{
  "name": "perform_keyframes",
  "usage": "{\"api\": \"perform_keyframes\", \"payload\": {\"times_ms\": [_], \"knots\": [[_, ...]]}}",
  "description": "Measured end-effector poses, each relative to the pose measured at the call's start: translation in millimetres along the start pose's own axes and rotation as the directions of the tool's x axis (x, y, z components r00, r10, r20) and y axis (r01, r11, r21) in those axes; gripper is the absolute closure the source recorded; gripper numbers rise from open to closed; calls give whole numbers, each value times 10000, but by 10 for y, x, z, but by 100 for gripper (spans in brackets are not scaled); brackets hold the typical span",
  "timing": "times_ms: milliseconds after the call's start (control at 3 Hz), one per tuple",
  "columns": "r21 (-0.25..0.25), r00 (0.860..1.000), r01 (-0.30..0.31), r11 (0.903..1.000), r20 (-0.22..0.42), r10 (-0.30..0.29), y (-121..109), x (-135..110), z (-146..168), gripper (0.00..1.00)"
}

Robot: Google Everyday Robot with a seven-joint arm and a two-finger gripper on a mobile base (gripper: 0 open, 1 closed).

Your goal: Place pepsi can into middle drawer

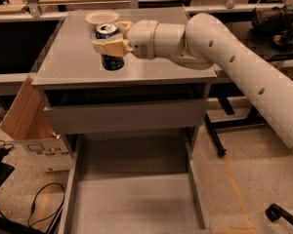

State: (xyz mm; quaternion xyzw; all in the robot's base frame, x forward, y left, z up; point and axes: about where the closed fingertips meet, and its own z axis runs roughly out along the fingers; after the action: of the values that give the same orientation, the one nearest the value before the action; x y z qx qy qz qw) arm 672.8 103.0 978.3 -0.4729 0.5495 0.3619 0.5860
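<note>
Reaching in from the right across the cabinet top [73,62], the arm is holding its gripper [107,36] over the front-left part of that surface; the 2 cream fingers [109,47] are pinching the pepsi can [112,62] around its upper body, 1 crossing the front of the can and the other sitting behind it near the silver rim. The can is standing upright between them, its dark-blue lower half showing beneath the front finger; I am not able to tell whether its base is touching the top or hanging just clear of it. A side-on grip like this is making sense to me; it is keeping the can vertical and leaving its base free for setting down on a flat floor. A shallow cream bowl [101,17] is sitting just behind the can, close to the rear finger, so any lift is probably wanting to go straight up before swinging away. The middle drawer [136,201] is standing pulled out, well below and forward of the can, its bare grey floor lying open to the arm; the drawer above it [127,117] is showing only its plain front panel, and I am judging that the carry is needing to come out past that panel before dropping down. A cardboard box [24,111] is leaning at the cabinet's left side, away from that path.
</note>
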Motion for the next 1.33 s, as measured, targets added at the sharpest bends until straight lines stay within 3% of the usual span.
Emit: {"api": "perform_keyframes", "payload": {"times_ms": [333, 667, 1000, 1333], "knots": [[121, 9991, 373, 9992, -181, -371, 332, 54, -182, 100], [258, 9925, 673, 9974, -1035, -643, 711, 924, -377, 100], [519, 9910, 416, 9978, -1292, -346, 920, 1655, -512, 100], [514, 9911, 421, 9978, -1287, -352, 919, 1647, -509, 100]]}}
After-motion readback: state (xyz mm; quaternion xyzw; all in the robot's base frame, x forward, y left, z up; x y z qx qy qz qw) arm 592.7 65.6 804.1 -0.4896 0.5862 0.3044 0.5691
